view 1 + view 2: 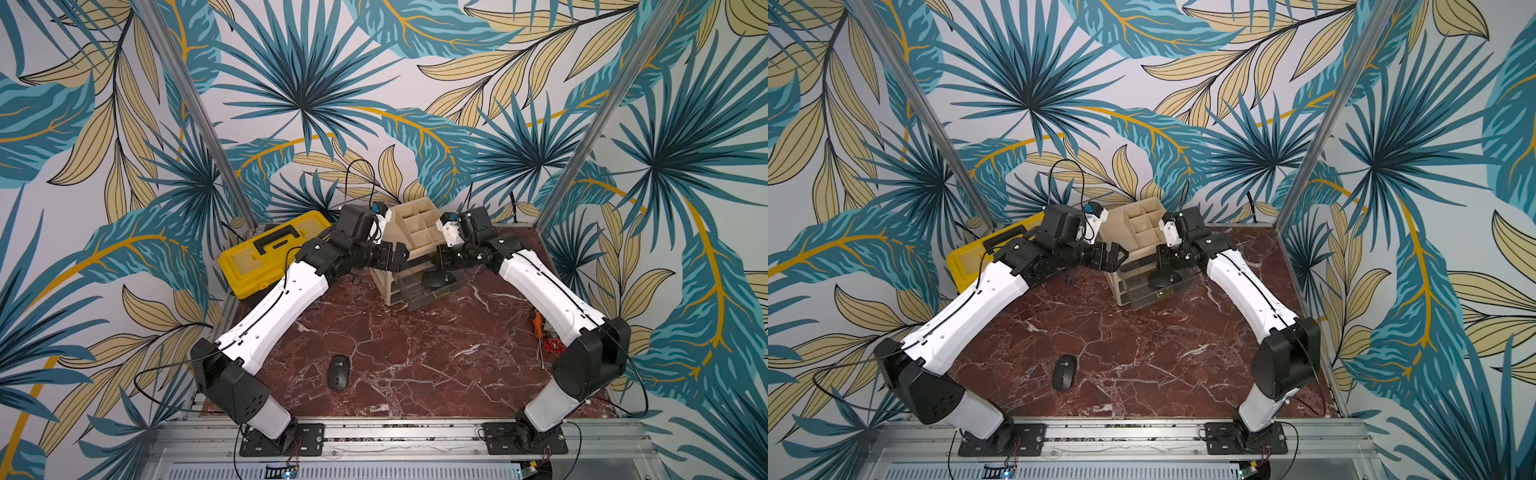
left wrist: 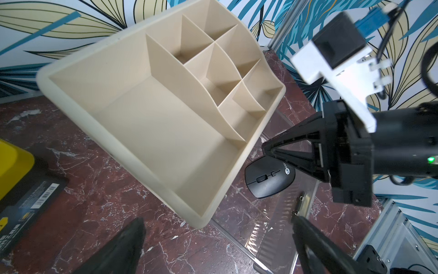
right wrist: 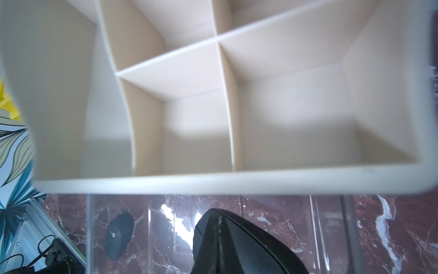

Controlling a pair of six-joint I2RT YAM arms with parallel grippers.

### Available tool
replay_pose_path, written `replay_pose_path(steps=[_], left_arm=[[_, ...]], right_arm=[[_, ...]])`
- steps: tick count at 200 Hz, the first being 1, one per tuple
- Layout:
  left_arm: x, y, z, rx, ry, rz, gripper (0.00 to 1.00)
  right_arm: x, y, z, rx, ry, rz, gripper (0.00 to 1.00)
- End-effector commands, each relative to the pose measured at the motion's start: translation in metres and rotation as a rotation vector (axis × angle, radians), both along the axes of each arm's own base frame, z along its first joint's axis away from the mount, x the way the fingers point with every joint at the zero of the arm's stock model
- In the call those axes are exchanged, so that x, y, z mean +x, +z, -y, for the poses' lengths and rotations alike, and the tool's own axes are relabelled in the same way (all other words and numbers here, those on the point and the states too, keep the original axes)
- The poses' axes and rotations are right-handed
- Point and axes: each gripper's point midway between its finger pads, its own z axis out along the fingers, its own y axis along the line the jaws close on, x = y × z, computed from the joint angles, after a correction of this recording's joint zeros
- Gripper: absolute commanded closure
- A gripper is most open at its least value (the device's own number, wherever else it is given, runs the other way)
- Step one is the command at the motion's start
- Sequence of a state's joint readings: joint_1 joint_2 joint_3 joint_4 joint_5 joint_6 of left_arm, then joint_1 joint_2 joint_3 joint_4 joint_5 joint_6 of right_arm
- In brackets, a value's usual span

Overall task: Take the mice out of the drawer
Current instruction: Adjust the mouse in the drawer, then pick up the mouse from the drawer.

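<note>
Bearing a white logo (image 2: 286, 171), the mouse (image 2: 265, 181) seemingly reads "Lecoo".

Both top views evenly, brightly lit; soft shadows cast under arms onto marble tabletop (image 1: 415, 345). Frame posts (image 1: 195, 108) splayed outward by wide-angle distortion toward edges. Left wrist view: beige organizer (image 2: 154, 128) smeared at near rim, left gripper (image 2: 213, 246) rendered out of focus. Right wrist view: organizer rim heavily blurred, white glare streaked across clear drawer (image 3: 170, 218), right gripper (image 3: 220, 227) soft.
</note>
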State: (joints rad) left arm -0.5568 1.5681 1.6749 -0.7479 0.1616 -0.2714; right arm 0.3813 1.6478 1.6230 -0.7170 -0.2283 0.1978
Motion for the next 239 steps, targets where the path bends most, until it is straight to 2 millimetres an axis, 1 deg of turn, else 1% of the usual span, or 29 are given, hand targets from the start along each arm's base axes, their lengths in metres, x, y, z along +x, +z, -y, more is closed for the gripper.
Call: replay_pose_path(steps=[1,15,26,36,51,65,76,83,95,99,119,127,137,156,186,206,239], left_arm=[[-0.003,0.023,0.008,0.003,-0.064,0.044,0.01],[-0.009,0.027,0.016,0.037,-0.128,0.058,0.01],[-0.014,0.031,0.022,0.07,-0.19,0.075,0.01],[-0.018,0.033,0.029,0.095,-0.24,0.086,0.01],[-0.023,0.036,0.04,0.132,-0.301,0.101,0.01],[-0.027,0.037,0.05,0.166,-0.348,0.113,0.02],[-0.029,0.036,0.059,0.187,-0.381,0.118,0.05],[-0.031,0.036,0.065,0.198,-0.407,0.12,0.07],[-0.034,0.034,0.075,0.221,-0.442,0.122,0.09],[-0.035,0.034,0.078,0.229,-0.458,0.127,0.1],[-0.036,0.028,0.09,0.28,-0.506,0.139,0.18],[-0.035,0.026,0.095,0.299,-0.52,0.15,0.19],[-0.034,0.021,0.1,0.324,-0.541,0.157,0.2],[-0.031,0.009,0.109,0.371,-0.578,0.167,0.21],[-0.023,-0.013,0.118,0.463,-0.64,0.192,0.3],[-0.013,-0.018,0.122,0.488,-0.633,0.222,0.33],[-0.004,-0.031,0.127,0.521,-0.639,0.227,0.34]], right_arm=[[-0.006,0.022,0.006,-0.003,-0.002,0.069,1.0],[-0.016,0.03,0.009,0.029,-0.019,0.054,1.0],[-0.028,0.042,0.009,0.091,-0.018,0.062,1.0],[-0.038,0.053,0.01,0.139,-0.029,0.076,0.98],[-0.054,0.057,0.013,0.202,-0.058,0.059,0.93],[-0.069,0.057,0.014,0.261,-0.074,0.042,0.83],[-0.079,0.058,0.017,0.304,-0.095,0.038,0.82],[-0.086,0.056,0.019,0.324,-0.112,0.033,0.81],[-0.097,0.052,0.025,0.366,-0.148,0.028,0.75],[-0.101,0.047,0.026,0.374,-0.158,0.017,0.74],[-0.119,0.034,0.037,0.394,-0.208,0.002,0.72],[-0.126,0.03,0.041,0.404,-0.223,0.0,0.72],[-0.134,0.02,0.044,0.415,-0.238,-0.018,0.71],[-0.146,0.005,0.045,0.438,-0.244,-0.054,0.71],[-0.153,-0.015,0.039,0.506,-0.243,-0.106,0.71],[-0.154,-0.021,0.037,0.521,-0.242,-0.118,0.72],[-0.156,-0.025,0.038,0.499,-0.232,-0.119,0.72]])
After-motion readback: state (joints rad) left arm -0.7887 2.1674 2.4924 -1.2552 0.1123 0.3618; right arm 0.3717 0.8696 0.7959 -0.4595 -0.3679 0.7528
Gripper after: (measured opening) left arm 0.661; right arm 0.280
